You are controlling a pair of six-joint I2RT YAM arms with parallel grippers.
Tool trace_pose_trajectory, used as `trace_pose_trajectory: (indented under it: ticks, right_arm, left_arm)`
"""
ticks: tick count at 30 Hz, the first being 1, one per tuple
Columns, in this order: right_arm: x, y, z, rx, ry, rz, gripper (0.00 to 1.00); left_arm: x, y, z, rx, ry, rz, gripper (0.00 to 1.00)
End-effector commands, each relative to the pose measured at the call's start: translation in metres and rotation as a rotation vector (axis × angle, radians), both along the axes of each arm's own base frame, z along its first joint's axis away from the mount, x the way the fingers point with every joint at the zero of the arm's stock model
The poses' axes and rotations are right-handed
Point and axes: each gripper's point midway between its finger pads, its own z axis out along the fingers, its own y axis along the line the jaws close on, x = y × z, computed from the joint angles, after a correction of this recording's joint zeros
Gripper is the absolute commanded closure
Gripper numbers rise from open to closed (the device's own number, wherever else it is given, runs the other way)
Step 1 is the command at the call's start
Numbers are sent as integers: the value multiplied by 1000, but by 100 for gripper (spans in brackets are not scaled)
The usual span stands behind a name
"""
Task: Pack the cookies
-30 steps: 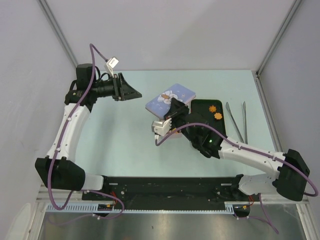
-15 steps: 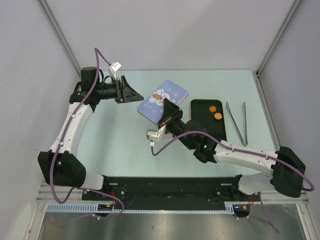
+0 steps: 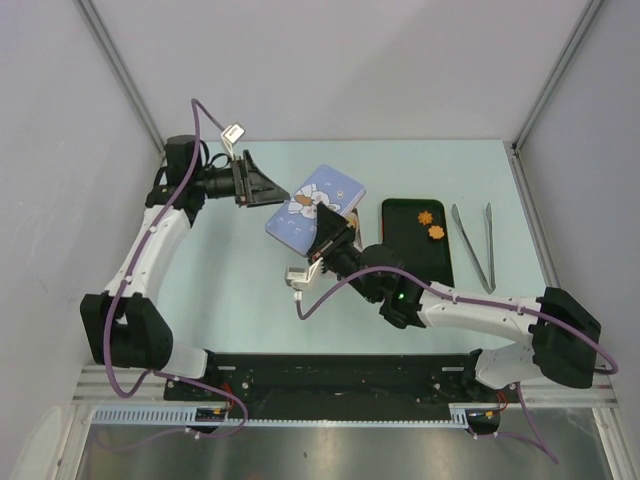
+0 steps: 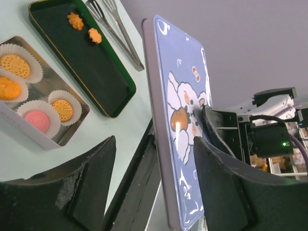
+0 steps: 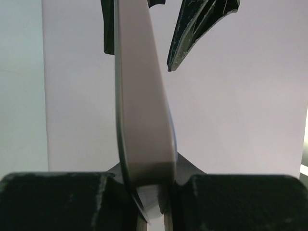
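Observation:
My right gripper (image 3: 335, 228) is shut on the edge of a blue tin lid (image 3: 313, 205) with a cartoon print, holding it tilted above the table. The lid's far end (image 4: 180, 125) stands between the fingers of my open left gripper (image 4: 156, 163), with a gap on its left side. In the right wrist view the lid's rim (image 5: 142, 106) rises from my right gripper (image 5: 151, 187). The open tin (image 4: 72, 126) holds orange cookies (image 4: 14, 65) and a pink cookie (image 4: 37, 120) in white paper cups. Two orange cookies (image 3: 427, 216) lie on the black tray (image 3: 415, 265).
Metal tongs (image 3: 475, 245) lie right of the black tray, near the table's right edge. In the top view the right arm (image 3: 470, 310) reaches across the table's middle and hides the open tin. White walls close in the table on three sides.
My right gripper has carried the lid left, off the spot beside the black tray. My left gripper has come towards it and opened a little wider, so the lid's end now sits between its fingers.

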Motion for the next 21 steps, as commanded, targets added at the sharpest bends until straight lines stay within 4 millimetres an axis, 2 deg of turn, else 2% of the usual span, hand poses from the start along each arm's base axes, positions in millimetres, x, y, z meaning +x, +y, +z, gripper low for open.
trace_pose_trajectory:
  ticks: [1,8,14,20,21]
  right_arm:
    - [-5,3,19,63,-52,18,98]
    - [-9,16,16,41,-79,58,97]
    - [-7,26,17,49,-109,69,96]
    - [-5,30,17,53,-107,68,96]
    - [-4,30,17,54,-108,66,95]
  left_arm:
    - [-16,-3,21,-58,-38,-59,29]
    - [-22,-15,11,-59,-19,-109,30]
    - [-24,-21,4,-50,-7,-131,35]
    - [-23,-23,-6,-29,1,-118,51]
    - [-23,-23,-7,-28,1,-116,57]
